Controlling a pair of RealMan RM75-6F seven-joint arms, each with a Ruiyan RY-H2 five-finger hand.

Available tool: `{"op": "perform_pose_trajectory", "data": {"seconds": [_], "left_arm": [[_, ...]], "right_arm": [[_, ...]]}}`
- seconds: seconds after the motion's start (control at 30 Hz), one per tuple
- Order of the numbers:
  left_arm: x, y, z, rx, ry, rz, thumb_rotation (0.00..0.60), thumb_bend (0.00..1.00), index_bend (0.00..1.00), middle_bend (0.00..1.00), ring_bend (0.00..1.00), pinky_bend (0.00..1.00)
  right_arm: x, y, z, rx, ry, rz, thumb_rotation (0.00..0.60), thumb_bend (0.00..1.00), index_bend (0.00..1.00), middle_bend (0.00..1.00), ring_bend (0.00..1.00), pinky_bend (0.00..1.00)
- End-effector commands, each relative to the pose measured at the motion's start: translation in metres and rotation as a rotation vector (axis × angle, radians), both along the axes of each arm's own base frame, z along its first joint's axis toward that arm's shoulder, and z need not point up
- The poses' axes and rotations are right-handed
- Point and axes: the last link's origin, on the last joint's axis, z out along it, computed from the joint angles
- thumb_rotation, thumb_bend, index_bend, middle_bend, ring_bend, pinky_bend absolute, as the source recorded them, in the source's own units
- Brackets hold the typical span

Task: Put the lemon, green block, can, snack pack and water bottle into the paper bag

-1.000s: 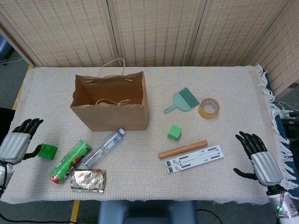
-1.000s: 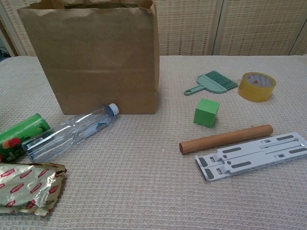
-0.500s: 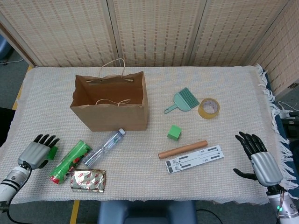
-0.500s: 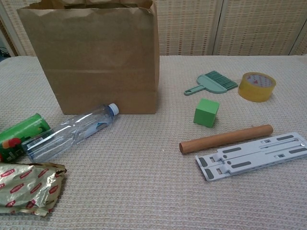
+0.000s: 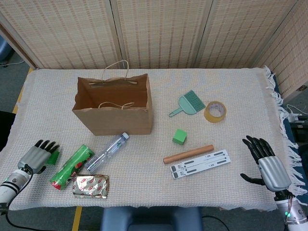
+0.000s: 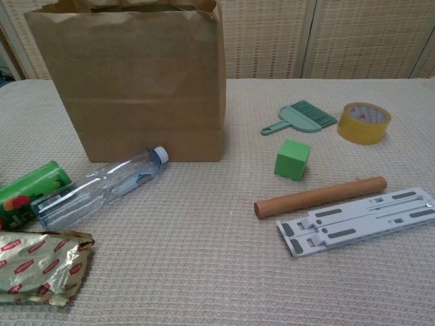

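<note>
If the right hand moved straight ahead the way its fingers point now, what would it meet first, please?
Probably nothing: the right hand points up the bare cloth at the table's right side, and the tape roll lies just off that line.

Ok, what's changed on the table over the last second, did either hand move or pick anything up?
The left hand moved down and to the right and now lies over the small green object, hiding most of it; whether it grips it is unclear. The right hand stayed open at the right edge. The paper bag, water bottle, can, snack pack and green block haven't moved.
</note>
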Motion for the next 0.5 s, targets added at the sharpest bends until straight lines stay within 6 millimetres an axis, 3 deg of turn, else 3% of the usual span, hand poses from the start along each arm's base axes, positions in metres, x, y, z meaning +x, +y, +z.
{"op": "perform_pose_trajectory", "data": {"seconds": [0.03,0.37,0.5], "left_arm": [[0.000,0.002,-0.002,-0.008,0.005,-0.003,0.600,0.33,0.00,0.00,0.00,0.07],[-0.010,0.012,-0.013,-0.024,0.055,0.010,0.600,0.34,0.00,0.00,0.00,0.09],[-0.017,0.015,-0.010,-0.007,0.070,0.022,0.600,0.34,0.00,0.00,0.00,0.13]], "right_arm": [[0.000,0.000,0.000,0.002,0.000,-0.002,0.600,0.00,0.00,0.00,0.00,0.00],[0.000,0.000,0.000,0.003,-0.002,-0.004,0.600,0.00,0.00,0.00,0.00,0.00],[0.000,0.000,0.000,0.007,-0.005,-0.007,0.600,0.00,0.00,0.00,0.00,0.00]]}}
